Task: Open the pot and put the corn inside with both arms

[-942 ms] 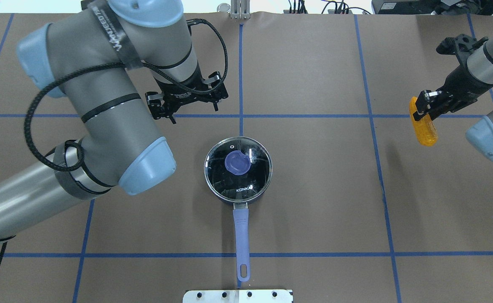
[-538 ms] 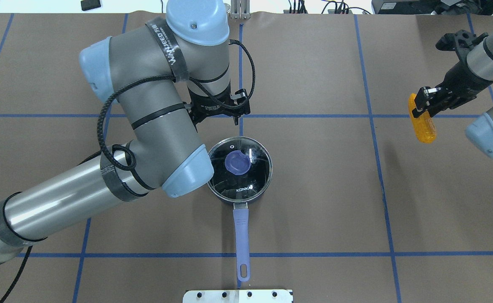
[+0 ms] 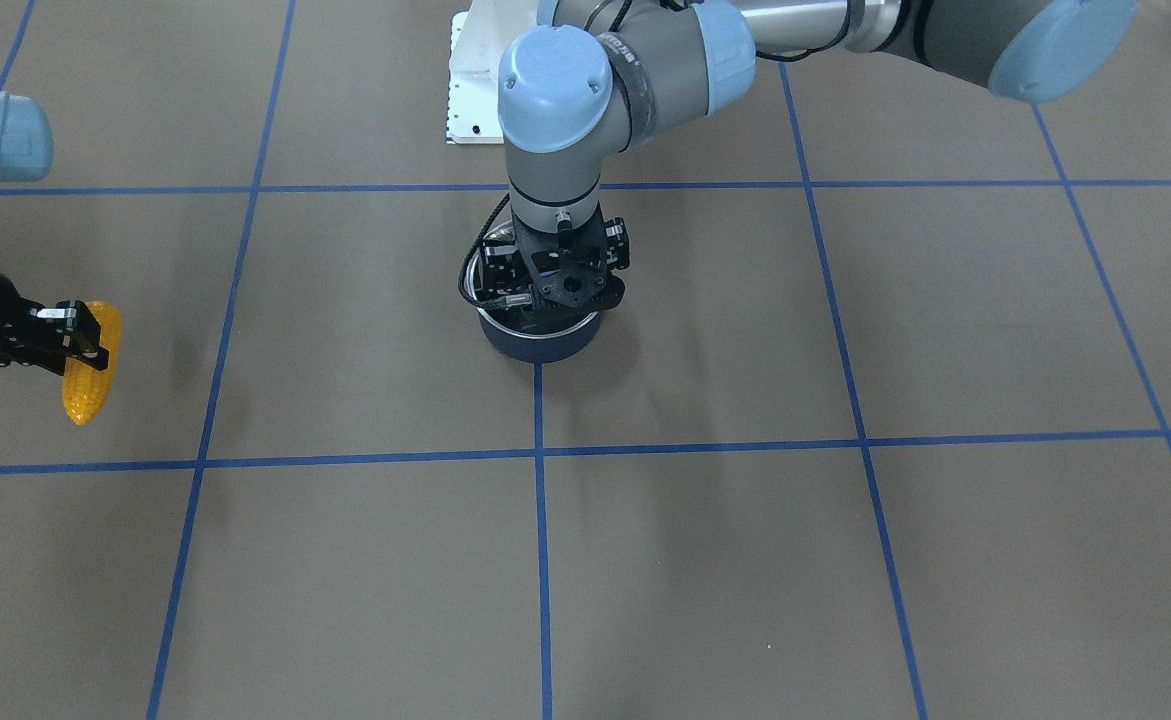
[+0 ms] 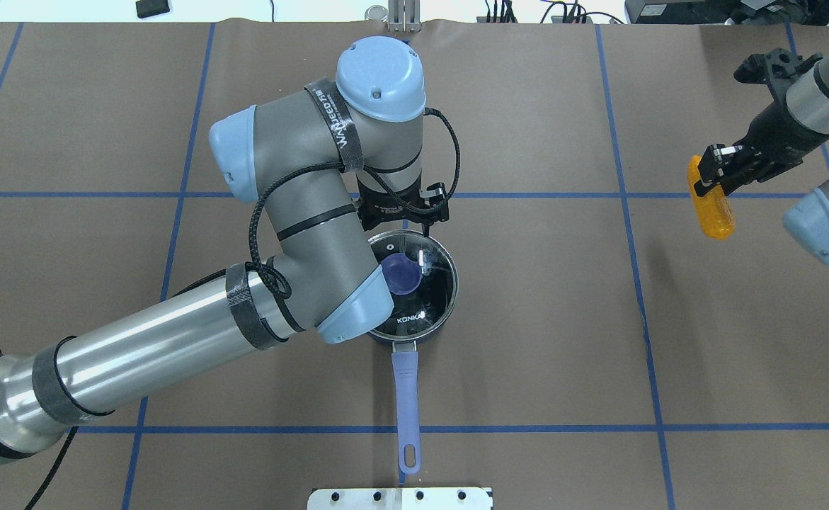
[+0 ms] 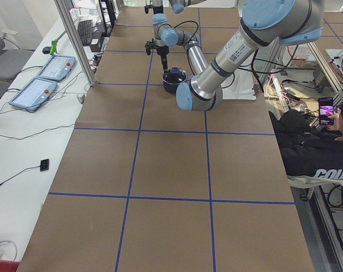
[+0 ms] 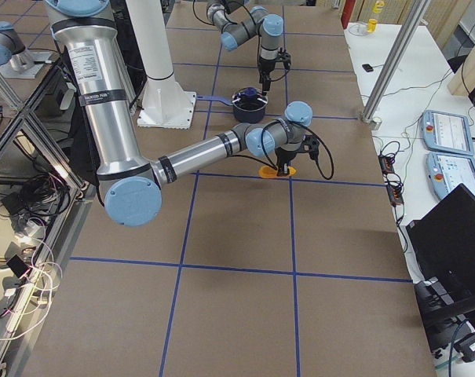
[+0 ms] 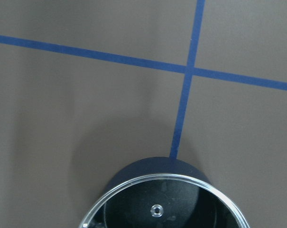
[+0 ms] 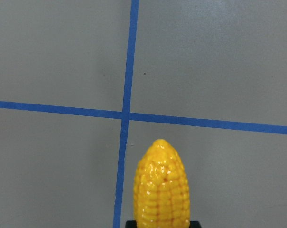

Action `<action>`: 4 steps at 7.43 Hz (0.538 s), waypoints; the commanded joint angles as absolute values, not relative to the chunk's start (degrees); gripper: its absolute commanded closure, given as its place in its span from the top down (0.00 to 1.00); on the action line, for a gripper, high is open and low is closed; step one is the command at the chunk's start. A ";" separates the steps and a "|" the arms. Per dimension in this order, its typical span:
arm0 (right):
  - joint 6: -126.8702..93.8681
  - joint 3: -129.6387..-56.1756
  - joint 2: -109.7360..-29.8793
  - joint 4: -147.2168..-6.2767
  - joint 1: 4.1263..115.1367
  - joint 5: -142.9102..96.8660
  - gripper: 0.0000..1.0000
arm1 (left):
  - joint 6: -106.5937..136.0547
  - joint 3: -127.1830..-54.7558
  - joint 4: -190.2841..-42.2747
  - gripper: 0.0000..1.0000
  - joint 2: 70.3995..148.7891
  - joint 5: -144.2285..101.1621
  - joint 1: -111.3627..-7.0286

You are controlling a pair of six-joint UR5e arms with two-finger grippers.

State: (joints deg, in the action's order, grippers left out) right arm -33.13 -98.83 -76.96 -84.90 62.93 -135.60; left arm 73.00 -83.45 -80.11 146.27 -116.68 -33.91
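The navy pot (image 4: 437, 322) stands mid-table with its glass lid (image 4: 428, 283) and blue knob (image 4: 401, 275) on; its purple-blue handle (image 4: 406, 397) points toward the robot base. My left gripper (image 4: 403, 212) points down just above the pot's far rim (image 3: 540, 345) and looks open and empty. The left wrist view shows only the pot's rim (image 7: 152, 167), no fingers. My right gripper (image 4: 711, 173) is shut on the orange-yellow corn (image 4: 713, 209) and holds it above the table at the far right. The corn also shows in the front view (image 3: 90, 370) and the right wrist view (image 8: 162, 185).
A white mounting plate (image 4: 400, 498) lies at the near table edge behind the pot's handle. Blue tape lines (image 4: 626, 195) grid the brown table. A seated person (image 5: 318, 147) and side tables with pendants (image 5: 46, 71) flank the table.
My left arm has swung right and toward the pot, carrying its gripper from left of the pot to above its far rim. The right gripper and the corn have barely moved.
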 commanded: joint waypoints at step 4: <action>-33.13 -98.53 -76.73 -84.90 62.75 -135.26 0.08 | 74.62 -83.76 -80.25 0.98 146.08 -120.49 -33.57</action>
State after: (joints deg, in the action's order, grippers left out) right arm -33.14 -98.58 -76.73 -84.90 62.77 -135.33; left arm 74.18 -83.50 -80.42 146.17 -119.83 -33.58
